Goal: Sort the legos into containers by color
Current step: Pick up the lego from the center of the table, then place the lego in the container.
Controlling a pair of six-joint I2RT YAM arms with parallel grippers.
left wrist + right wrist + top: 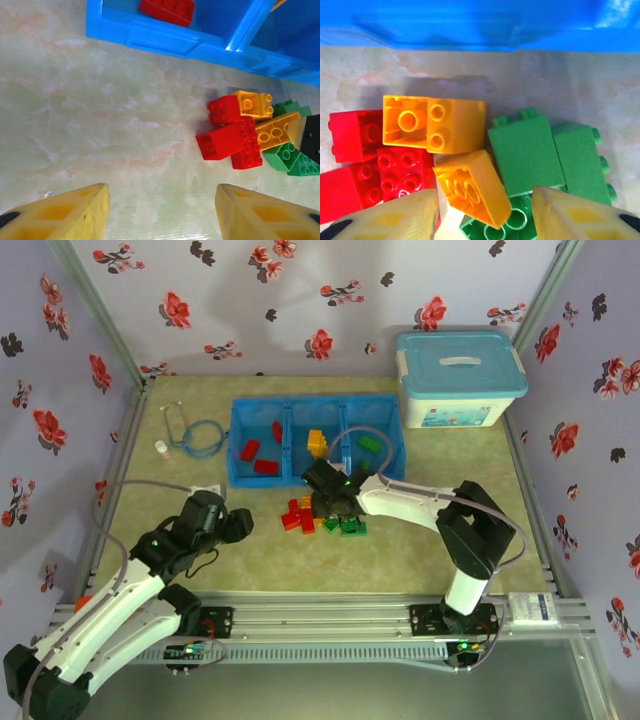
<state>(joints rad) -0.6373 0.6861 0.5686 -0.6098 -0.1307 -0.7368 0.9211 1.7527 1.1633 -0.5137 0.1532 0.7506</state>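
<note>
A pile of loose legos lies just in front of the blue tray. Its left container holds red bricks, the middle one a yellow brick, the right one a green brick. My right gripper is down over the pile. A tilted yellow-orange brick sits between its fingers, with a gap on the right side. Green bricks and red bricks lie around it. My left gripper hangs open over bare table, left of the red bricks.
A white box with a light-blue lid stands at the back right. A blue stethoscope and a small white bottle lie left of the tray. Floral walls close in the table on three sides.
</note>
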